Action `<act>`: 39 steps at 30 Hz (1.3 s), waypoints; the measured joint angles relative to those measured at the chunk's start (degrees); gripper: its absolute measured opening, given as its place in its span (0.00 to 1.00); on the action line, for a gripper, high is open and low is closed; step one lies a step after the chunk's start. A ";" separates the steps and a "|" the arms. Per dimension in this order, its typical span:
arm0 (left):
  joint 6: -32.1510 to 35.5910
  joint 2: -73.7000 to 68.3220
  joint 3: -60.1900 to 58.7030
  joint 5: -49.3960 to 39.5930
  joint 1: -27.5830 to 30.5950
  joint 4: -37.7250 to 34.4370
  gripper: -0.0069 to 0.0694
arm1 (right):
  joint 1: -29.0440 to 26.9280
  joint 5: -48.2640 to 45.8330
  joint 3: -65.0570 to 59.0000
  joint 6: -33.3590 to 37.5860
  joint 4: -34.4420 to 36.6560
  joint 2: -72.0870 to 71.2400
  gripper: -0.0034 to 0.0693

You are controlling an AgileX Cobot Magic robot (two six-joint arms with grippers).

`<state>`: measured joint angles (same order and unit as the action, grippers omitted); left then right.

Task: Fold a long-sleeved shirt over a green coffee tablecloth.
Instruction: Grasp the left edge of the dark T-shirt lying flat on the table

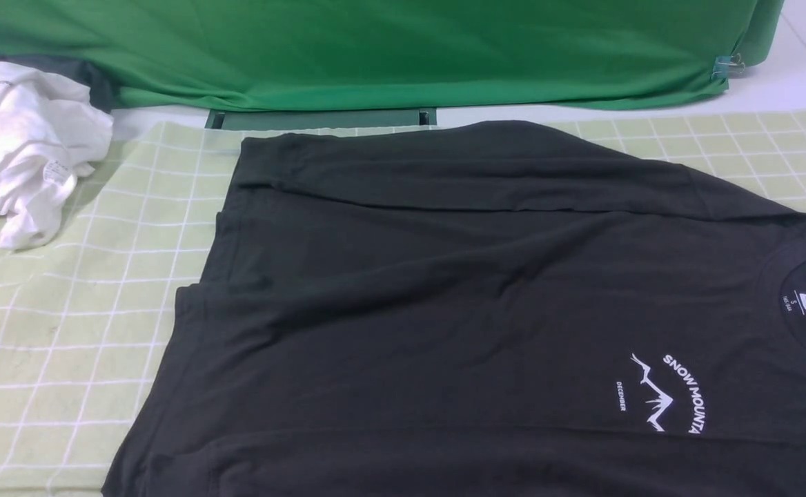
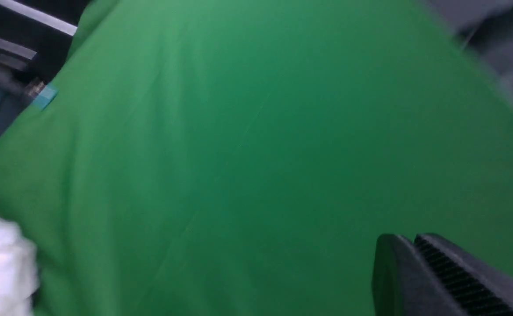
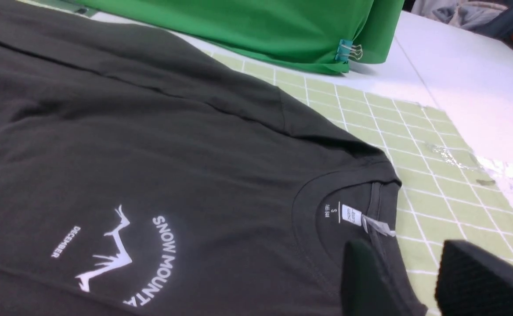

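A crumpled white garment (image 1: pixel 23 145) lies in the upper left, at the edge of the checked tablecloth (image 1: pixel 65 310). The black shirt (image 1: pixel 444 310) lies spread on that cloth, filling the centre and right, its collar at the right edge. The left gripper (image 2: pixel 414 254) faces the green backdrop (image 2: pixel 256 131); it is shut on nothing. The right gripper (image 3: pixel 423 281) is parted and empty, near the collar.

A bright green backdrop fabric (image 1: pixel 375 48) hangs in loose folds across the far side and fills most of the left wrist view. A teal binder clip (image 1: pixel 726 65) pinches its right corner. Beneath its hem lies a darker green strip (image 1: pixel 320 119). A white table surface (image 1: pixel 800 76) extends to the right, glossy under even light. A crumpled white garment (image 1: pixel 23 145) sits at far left.
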<state>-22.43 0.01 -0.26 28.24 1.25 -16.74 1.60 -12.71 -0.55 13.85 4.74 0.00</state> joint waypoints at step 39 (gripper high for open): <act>19.32 -73.61 38.36 -76.73 -13.36 11.98 0.11 | 14.59 -19.72 37.26 -13.22 8.66 33.49 0.05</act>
<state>-3.11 -73.60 38.11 -48.49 -12.11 -4.76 16.19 -32.43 36.70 0.63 13.41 33.49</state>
